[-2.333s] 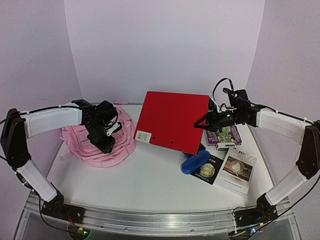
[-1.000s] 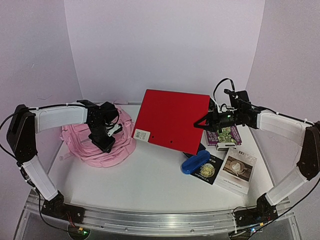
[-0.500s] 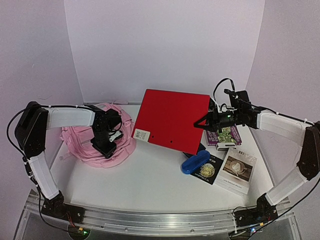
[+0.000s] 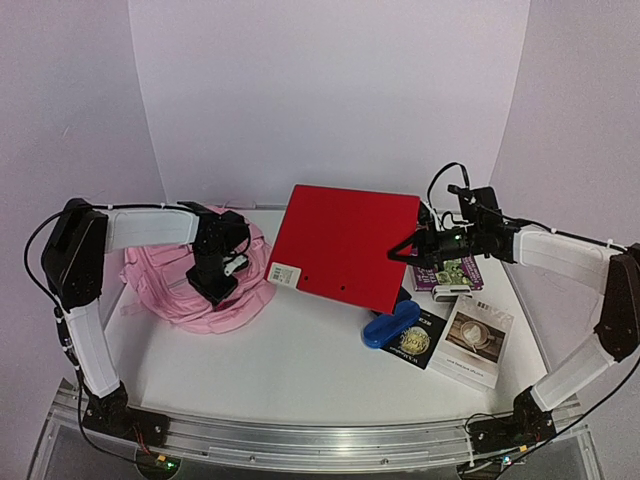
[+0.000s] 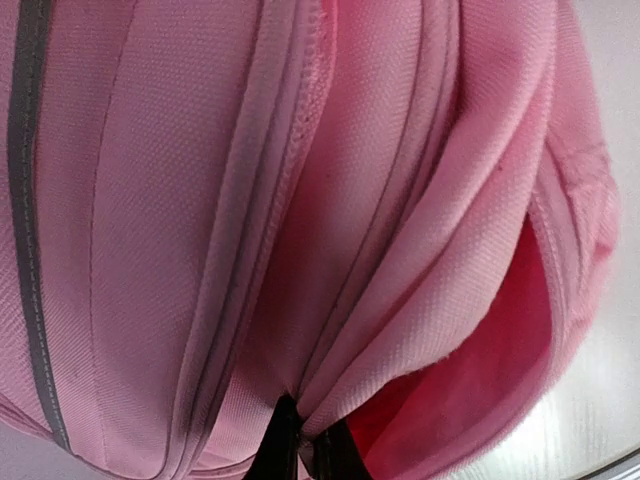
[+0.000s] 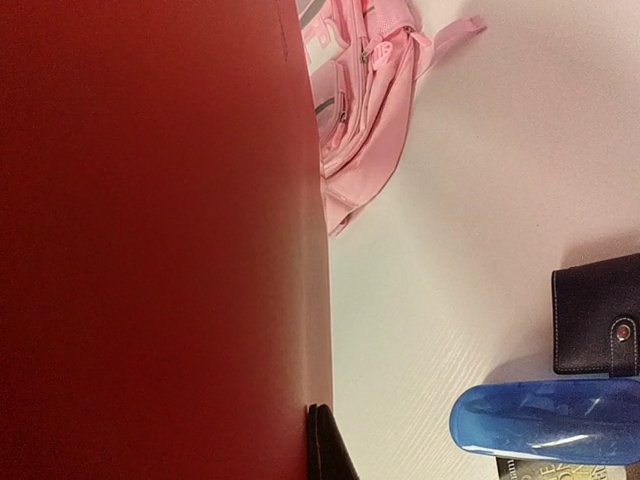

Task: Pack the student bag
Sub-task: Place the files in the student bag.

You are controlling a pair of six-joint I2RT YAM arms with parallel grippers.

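While the bag (image 4: 165, 290) lies at the table's left, a fold of it is clamped by the left gripper (image 4: 212, 284), and its mouth (image 5: 480, 370) is drawn apart. The red folder (image 4: 345, 245) is gripped at its right edge by the right gripper (image 4: 405, 252) and raised, tilted, just beside the bag. Judged step: loading the folder. Next, its lower-left corner must be steered into the mouth.
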